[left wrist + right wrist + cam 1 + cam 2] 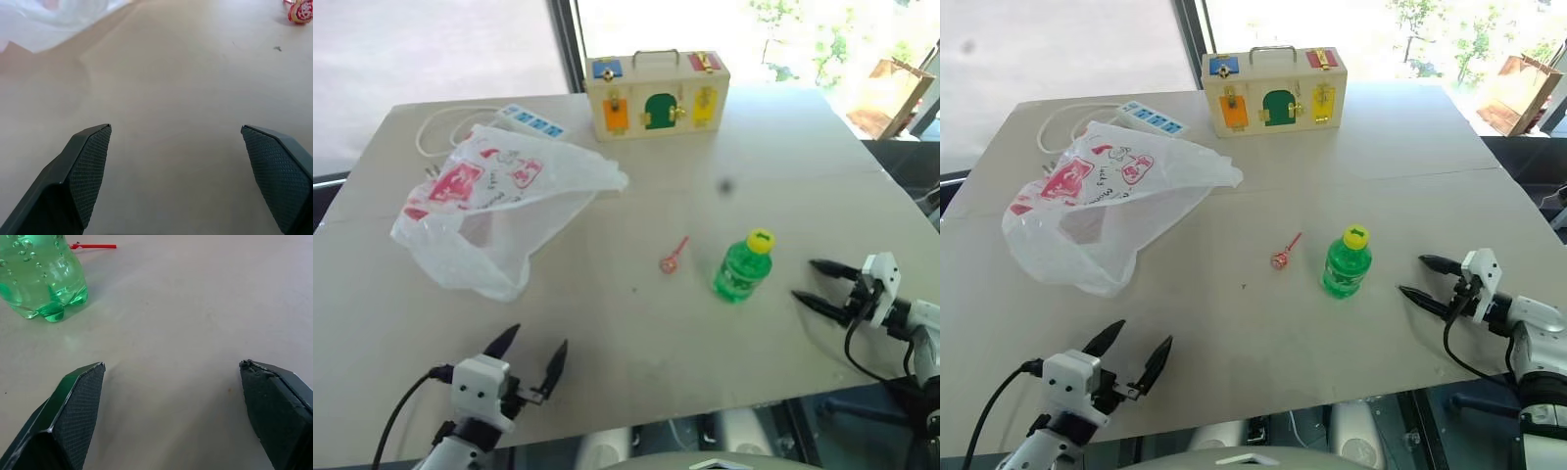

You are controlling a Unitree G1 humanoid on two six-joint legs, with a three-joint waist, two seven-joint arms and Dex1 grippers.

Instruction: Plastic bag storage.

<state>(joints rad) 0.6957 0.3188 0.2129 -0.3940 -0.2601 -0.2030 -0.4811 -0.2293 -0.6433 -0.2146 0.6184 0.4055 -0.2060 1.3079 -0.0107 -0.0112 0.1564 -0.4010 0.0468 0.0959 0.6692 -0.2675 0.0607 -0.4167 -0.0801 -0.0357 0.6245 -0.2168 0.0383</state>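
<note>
A crumpled white plastic bag (499,201) lies at ten o'clock on the table (636,343), so the left gripper (530,354), wide open and empty like the right gripper (815,284), should probably pinch a loose edge.

bright daylight, window glare, soft shadows

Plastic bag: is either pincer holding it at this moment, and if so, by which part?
Nothing is held. The plastic bag lies loose on the table; the left pincer and right pincer are both open and empty, apart from it.
</note>
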